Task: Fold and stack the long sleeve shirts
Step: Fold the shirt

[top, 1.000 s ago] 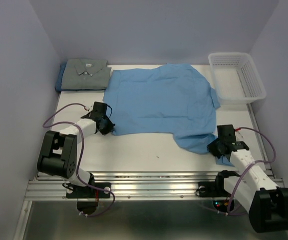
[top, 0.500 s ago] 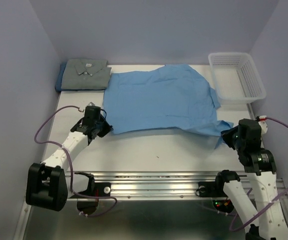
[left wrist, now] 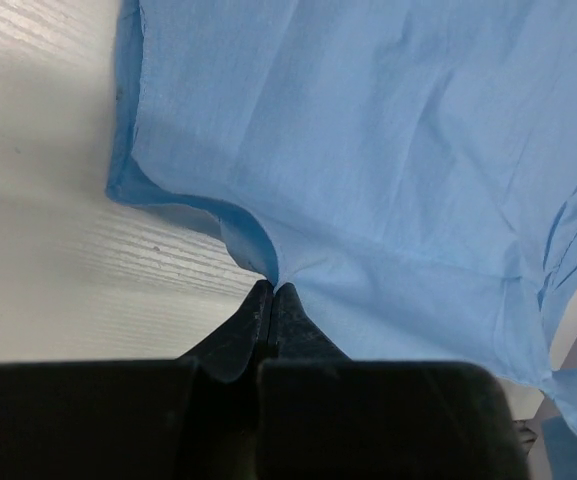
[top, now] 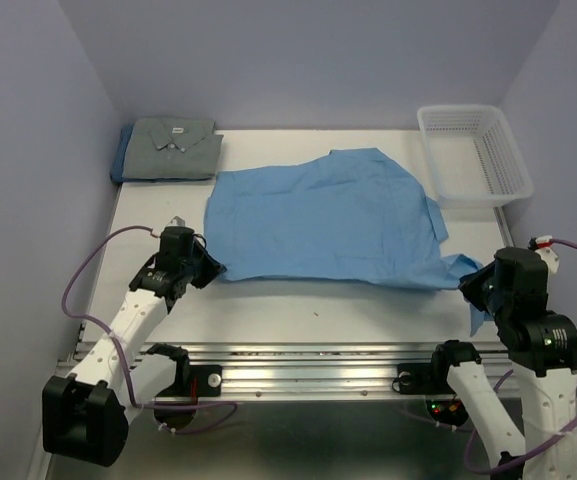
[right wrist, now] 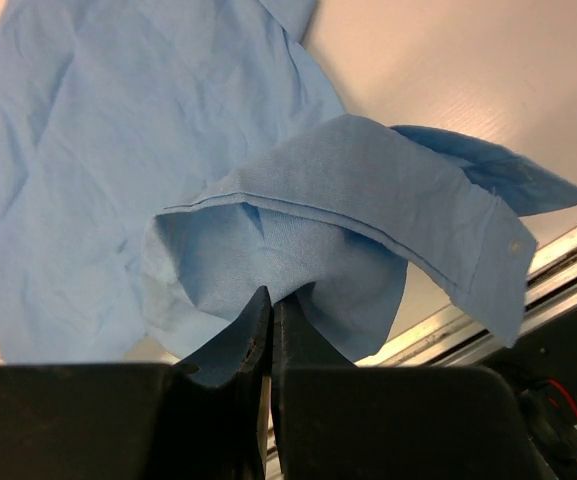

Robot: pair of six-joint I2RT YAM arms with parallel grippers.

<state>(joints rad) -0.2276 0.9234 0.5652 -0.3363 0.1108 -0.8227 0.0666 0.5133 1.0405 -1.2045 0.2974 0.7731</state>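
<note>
Our left fingers are pinched shut on the near left edge of the light blue shirt. The cloth puckers into a small fold right at their tips. Our right fingers are clamped on the same shirt at a bunched part of its sleeve. The buttoned cuff curls over and hangs to the right of the tips.

From above, we see the left fingers low over the table at the shirt's near left corner. The right fingers hold the sleeve end lifted at the near right, with a strip of cloth hanging below them. Between the two grips the shirt lies spread across the middle of the table, mostly flat with soft wrinkles. Its near edge runs almost straight from one arm to the other.

The shirt's far right side lies just beside the white mesh basket, which stands in the far right corner. In the far left corner the grey shirt lies folded, collar and white neck label up. It rests on top of the darker blue shirt, of which only the left edge shows. The stack sits just beside the light blue shirt's far left corner, and we cannot tell whether they touch.
</note>
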